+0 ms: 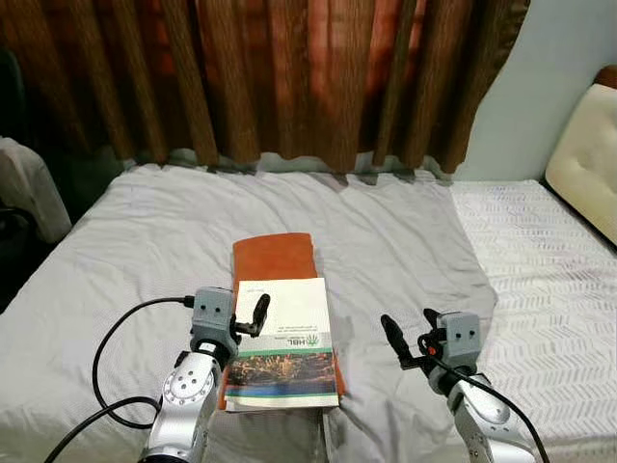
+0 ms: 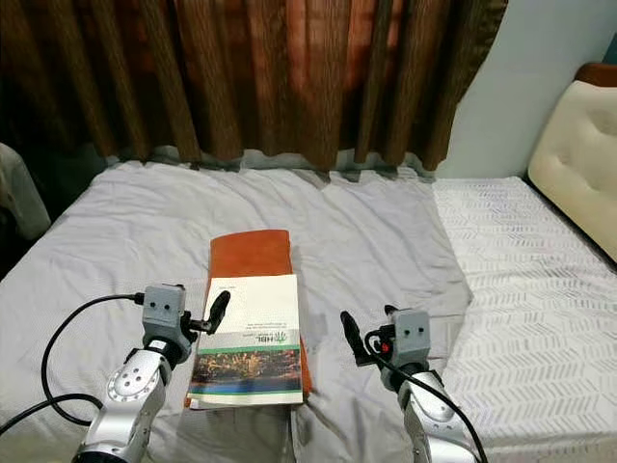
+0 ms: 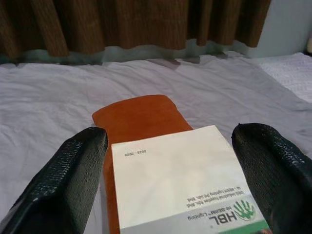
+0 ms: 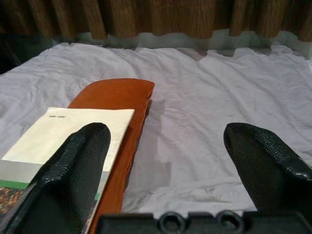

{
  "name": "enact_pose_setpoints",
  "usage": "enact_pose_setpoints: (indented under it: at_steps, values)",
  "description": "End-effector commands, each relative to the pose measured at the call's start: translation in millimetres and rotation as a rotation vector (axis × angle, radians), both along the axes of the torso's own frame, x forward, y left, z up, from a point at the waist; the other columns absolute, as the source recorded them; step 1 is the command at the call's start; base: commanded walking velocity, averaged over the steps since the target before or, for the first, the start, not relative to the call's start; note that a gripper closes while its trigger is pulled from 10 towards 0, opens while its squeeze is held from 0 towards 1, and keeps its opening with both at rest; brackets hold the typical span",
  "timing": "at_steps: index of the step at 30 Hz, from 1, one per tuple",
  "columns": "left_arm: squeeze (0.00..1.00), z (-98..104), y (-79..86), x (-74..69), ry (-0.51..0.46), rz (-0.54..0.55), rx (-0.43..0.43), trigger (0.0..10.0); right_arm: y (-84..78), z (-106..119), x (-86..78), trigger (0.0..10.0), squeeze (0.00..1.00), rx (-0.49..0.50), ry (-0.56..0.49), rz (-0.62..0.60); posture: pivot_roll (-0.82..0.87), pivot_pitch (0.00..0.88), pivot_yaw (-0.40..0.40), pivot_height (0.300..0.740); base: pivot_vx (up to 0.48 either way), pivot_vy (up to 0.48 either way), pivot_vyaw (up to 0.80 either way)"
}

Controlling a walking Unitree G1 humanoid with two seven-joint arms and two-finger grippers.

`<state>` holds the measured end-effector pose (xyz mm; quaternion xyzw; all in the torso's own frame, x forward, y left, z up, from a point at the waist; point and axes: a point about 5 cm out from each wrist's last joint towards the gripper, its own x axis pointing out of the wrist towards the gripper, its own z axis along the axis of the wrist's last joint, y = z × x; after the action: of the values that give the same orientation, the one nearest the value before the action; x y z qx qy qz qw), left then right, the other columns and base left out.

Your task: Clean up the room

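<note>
A white booklet point(image 1: 284, 333) with a green and dark picture band lies on top of an orange folded cloth in the middle of the grey bed sheet point(image 1: 145, 251). My left gripper point(image 1: 253, 313) hovers at the booklet's left edge, open, its fingers point(image 3: 73, 170) spread wider than the booklet in the left wrist view. My right gripper point(image 1: 410, 328) is open over bare sheet, a hand's width right of the booklet and cloth. In the right wrist view the orange cloth point(image 4: 114, 97) lies ahead beside one finger.
Brown curtains point(image 1: 289, 77) hang behind the bed. A white patterned coverlet point(image 1: 549, 280) covers the right side, with a cream padded headboard at the far right. A pale cloth point(image 1: 24, 193) hangs beyond the bed's left edge. A black cable point(image 1: 111, 357) loops by my left arm.
</note>
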<state>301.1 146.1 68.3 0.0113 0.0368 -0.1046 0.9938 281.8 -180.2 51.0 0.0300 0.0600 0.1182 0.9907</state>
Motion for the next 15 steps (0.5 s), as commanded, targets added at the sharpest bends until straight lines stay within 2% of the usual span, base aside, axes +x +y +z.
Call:
enact_pose_setpoints:
  at_steps: [1,15]
  values:
    - [0.00,5.4,-2.8,1.0,-0.024,-0.020,-0.007,10.0,-0.8,-0.6,-0.3,10.0,0.00,0.002,0.004,0.002,-0.02,0.000,-0.027,0.740,0.409,0.255,0.00]
    - [0.00,6.3,-3.1,1.5,-0.024,-0.042,-0.009,10.0,1.0,-2.8,-0.5,10.0,0.00,0.002,0.015,0.012,-0.02,0.000,-0.026,0.740,0.436,0.000,0.00]
